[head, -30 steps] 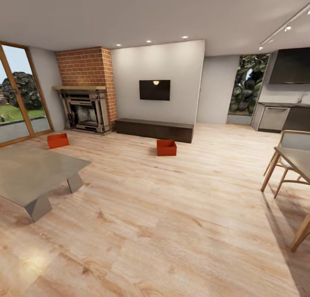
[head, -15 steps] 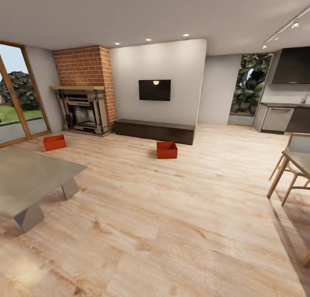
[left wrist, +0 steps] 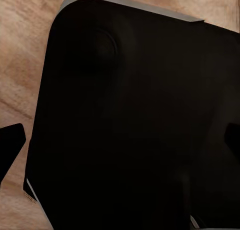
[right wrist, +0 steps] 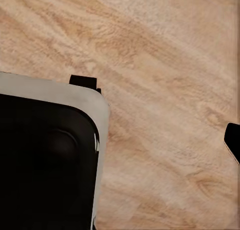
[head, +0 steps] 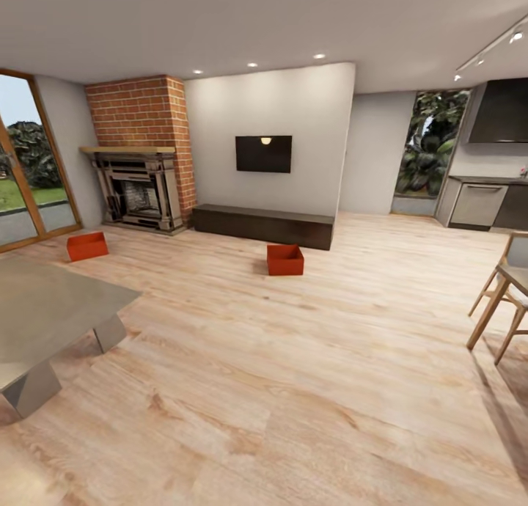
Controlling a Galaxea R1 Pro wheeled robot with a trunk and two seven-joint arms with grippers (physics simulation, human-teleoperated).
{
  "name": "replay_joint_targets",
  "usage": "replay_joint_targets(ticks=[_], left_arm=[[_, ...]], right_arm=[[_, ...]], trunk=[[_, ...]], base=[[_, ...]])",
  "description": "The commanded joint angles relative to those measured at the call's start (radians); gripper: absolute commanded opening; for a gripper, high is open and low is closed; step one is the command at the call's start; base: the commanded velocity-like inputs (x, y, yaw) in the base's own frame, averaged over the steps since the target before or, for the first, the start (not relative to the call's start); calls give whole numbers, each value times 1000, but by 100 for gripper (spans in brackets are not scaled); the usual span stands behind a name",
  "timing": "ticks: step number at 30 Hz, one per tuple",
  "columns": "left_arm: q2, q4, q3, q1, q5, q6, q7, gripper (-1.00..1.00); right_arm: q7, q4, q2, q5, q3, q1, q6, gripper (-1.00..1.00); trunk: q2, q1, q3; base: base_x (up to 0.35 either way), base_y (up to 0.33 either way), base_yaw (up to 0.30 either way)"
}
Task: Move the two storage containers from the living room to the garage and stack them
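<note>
Camera's rolled closer, both bins sitting put. Two bins: one (head: 284,259) on the plank floor (head: 293,389) just before the bench (head: 262,225), the other (head: 87,246) well apart near the fireplace (head: 139,191). Contents can't be made out. Wide open floor ahead; table (head: 44,315) left, chair (head: 506,301) right. Jaw state of both grippers: can't tell.

Two orange-red bins sit well apart on the wood floor (head: 293,359): one (head: 284,259) before the dark bench (head: 262,225), another (head: 87,246) near the brick fireplace (head: 139,154)
</note>
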Motion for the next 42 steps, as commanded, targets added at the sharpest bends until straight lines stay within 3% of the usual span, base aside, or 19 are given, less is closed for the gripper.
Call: replay_joint_targets(ticks=[1,42], left_arm=[[0,-1,0,0,5,0,1,100],[-3,-1,-1,0,3,-6,1,100]], right_arm=[[-3,2,0,-5,8,-1,-4,100],[-3,2,0,-6,9,-1,2,100]], trunk=[[0,1,-1],[0,1,-1]], base=[[322,0,0],[322,0,0]])
